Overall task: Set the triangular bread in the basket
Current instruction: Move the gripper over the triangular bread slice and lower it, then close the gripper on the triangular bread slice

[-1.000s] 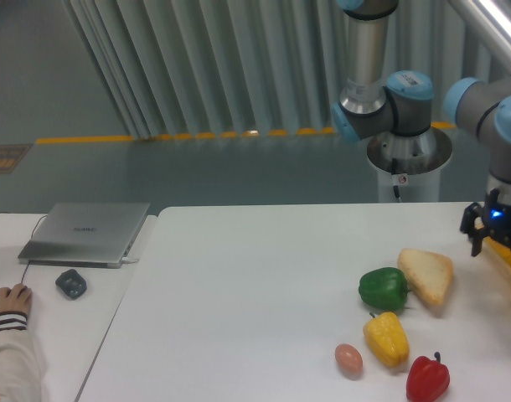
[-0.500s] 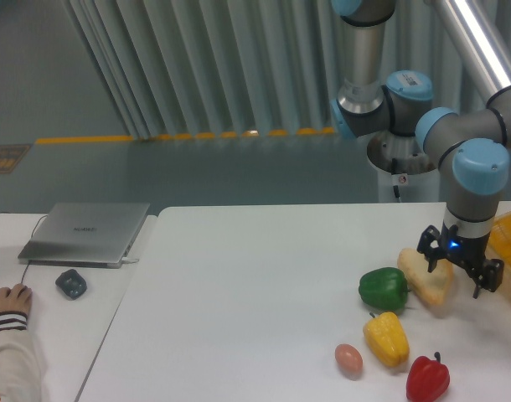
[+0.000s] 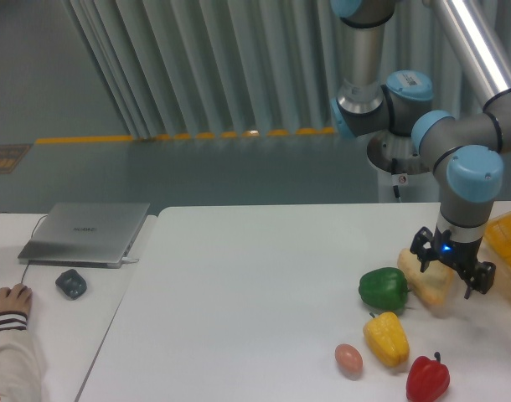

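The triangular bread (image 3: 423,282), a pale slice with a golden crust, lies on the white table right of the green pepper (image 3: 383,289). My gripper (image 3: 451,275) is open and hangs just over the bread's right half, one finger at each side of it, partly covering it. The yellow-orange basket (image 3: 508,243) shows only as a latticed corner at the right edge of the frame, to the right of the gripper.
A yellow pepper (image 3: 386,337), a red pepper (image 3: 427,378) and an egg (image 3: 348,358) lie in front of the bread. A laptop (image 3: 86,232), a dark mouse-like device (image 3: 71,283) and a person's hand (image 3: 8,300) are at the far left.
My gripper has moved left from the right edge, away from the basket, and lowered over the bread. The bread and peppers have not moved.
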